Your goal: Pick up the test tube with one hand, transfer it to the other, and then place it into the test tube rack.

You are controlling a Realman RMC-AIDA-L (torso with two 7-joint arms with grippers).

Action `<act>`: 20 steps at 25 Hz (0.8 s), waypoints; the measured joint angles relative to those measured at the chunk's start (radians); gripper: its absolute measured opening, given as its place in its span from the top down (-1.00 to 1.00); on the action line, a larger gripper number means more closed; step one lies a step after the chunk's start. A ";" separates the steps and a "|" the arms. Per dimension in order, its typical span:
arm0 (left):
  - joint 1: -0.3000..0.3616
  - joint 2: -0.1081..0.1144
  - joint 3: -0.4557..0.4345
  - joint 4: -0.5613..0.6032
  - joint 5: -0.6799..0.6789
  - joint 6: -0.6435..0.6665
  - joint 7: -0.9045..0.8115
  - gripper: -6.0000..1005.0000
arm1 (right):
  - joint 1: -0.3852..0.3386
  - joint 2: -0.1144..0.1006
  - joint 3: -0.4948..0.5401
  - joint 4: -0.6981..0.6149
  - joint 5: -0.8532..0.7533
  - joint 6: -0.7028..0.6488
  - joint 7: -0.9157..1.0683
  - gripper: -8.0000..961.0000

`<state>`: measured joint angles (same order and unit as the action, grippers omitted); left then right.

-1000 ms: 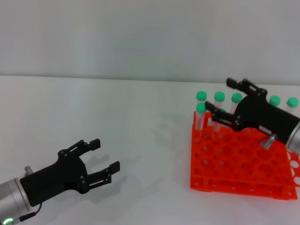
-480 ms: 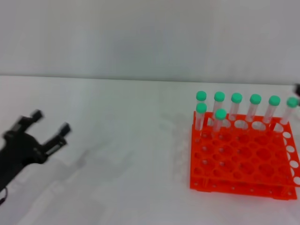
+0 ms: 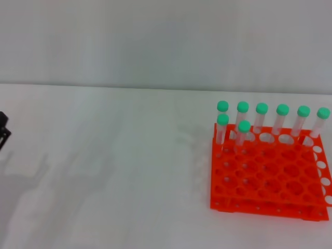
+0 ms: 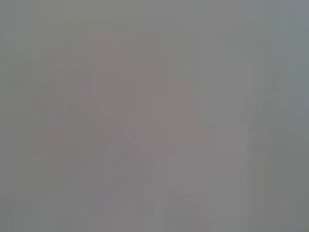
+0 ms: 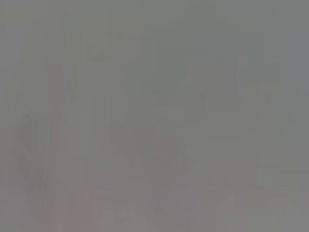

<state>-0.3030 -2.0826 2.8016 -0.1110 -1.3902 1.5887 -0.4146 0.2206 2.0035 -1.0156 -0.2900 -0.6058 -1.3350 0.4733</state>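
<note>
Orange test tube rack (image 3: 270,174) sits on the white table (image 3: 129,171) at the right side of the head view. Eight green-capped tubes stand upright in it: six in the back row (image 3: 272,119), two more just in front of them at the rack's left end. The test tube (image 3: 243,134) of the task is the right one of those front two, upright in a hole, green cap up, nothing touching it. Left gripper (image 3: 3,129) shows only as a small black sliver at the far left edge of the head view, well apart from the rack; cannot tell how its jaws stand. Right gripper is out of sight in every view. Both wrist views show only a flat grey blur, nothing readable
</note>
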 joint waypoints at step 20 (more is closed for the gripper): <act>-0.004 -0.001 -0.090 0.064 -0.015 -0.019 0.077 -0.78 | 0.039 0.004 0.042 0.152 0.038 -0.074 -0.100 -0.73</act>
<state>-0.3075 -2.0832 2.7119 -0.0466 -1.4051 1.5700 -0.3375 0.2592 2.0080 -0.9735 -0.1378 -0.5680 -1.4092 0.3733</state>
